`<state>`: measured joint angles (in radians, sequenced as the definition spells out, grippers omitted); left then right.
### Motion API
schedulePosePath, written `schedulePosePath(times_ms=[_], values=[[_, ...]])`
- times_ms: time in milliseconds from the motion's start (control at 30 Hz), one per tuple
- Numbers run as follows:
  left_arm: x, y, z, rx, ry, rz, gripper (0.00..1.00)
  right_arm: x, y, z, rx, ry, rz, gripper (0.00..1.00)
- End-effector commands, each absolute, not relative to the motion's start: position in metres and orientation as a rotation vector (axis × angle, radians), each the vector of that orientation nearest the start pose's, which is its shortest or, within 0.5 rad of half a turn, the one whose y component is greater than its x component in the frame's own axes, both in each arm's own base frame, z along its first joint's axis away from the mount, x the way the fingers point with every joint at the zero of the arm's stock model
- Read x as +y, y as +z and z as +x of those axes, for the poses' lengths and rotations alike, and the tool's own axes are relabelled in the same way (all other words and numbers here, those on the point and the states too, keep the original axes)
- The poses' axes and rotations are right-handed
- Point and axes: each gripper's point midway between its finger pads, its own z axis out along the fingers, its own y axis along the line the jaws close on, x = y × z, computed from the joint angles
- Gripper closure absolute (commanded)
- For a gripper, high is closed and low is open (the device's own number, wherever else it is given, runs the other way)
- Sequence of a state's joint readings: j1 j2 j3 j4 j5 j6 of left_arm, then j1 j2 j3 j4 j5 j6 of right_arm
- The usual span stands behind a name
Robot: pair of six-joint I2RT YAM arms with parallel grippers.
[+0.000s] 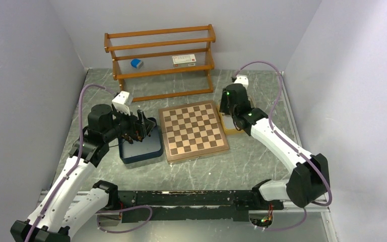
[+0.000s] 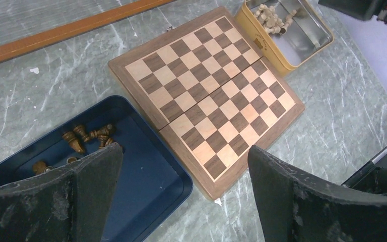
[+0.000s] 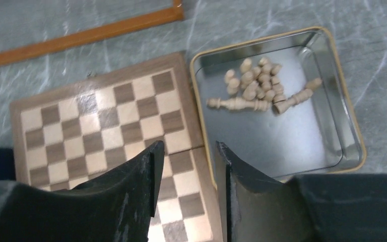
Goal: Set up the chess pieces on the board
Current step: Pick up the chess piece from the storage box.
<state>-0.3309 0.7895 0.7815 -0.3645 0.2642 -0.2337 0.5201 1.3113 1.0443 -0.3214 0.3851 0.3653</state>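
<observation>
Both sets: cream chess pieces point(image 3: 254, 88) heaped in the yellow tray point(image 3: 355, 126); dark ones point(image 2: 88, 136) in the navy tray point(image 2: 156, 181); board point(image 1: 194, 130) bare between them
Right tool point(image 3: 189, 146): jaws narrowed, grasping nothing, hovering by the yellow tray's rim
Left tool point(image 2: 184, 151): released wide above the navy tray
Advice: pick one piece at the heap's edge; pinch its stem squarely; stand it upright

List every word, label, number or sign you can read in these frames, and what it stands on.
No text is legible anywhere.
Too small to read: print on the white box with red marks, lying on the orange-brown wooden slatted shelf.
Too blurred to read: the small embossed stamp on the wall of the yellow metal tin.
</observation>
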Motion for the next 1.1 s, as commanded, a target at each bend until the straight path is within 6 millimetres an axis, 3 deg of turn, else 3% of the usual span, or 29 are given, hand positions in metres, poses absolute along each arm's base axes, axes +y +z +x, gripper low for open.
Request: schedulePosePath(times_ms=[0, 133, 367, 567, 733, 1067], values=[[-0.143, 0.241, 0.257, 1.921, -0.6, 0.283, 0.01, 0.123, 0.198, 0.393, 2.063, 0.116, 0.092, 0.59], [-0.142, 0.242, 0.256, 1.916, -0.592, 0.28, 0.01, 0.1, 0.179, 0.411, 2.098, 0.08, 0.138, 0.71], [-0.142, 0.246, 0.255, 1.902, -0.594, 0.28, 0.01, 0.077, 0.145, 0.443, 2.138, 0.013, 0.185, 0.7], [-0.141, 0.247, 0.254, 1.899, -0.591, 0.28, 0.01, 0.077, 0.114, 0.461, 2.203, -0.032, 0.157, 0.7], [-0.14, 0.248, 0.253, 1.894, -0.589, 0.278, 0.01, 0.076, 0.102, 0.472, 2.226, -0.058, 0.141, 0.68], [-0.141, 0.248, 0.252, 1.892, -0.593, 0.282, 0.01, 0.072, 0.078, 0.474, 2.28, -0.08, 0.139, 0.68]])
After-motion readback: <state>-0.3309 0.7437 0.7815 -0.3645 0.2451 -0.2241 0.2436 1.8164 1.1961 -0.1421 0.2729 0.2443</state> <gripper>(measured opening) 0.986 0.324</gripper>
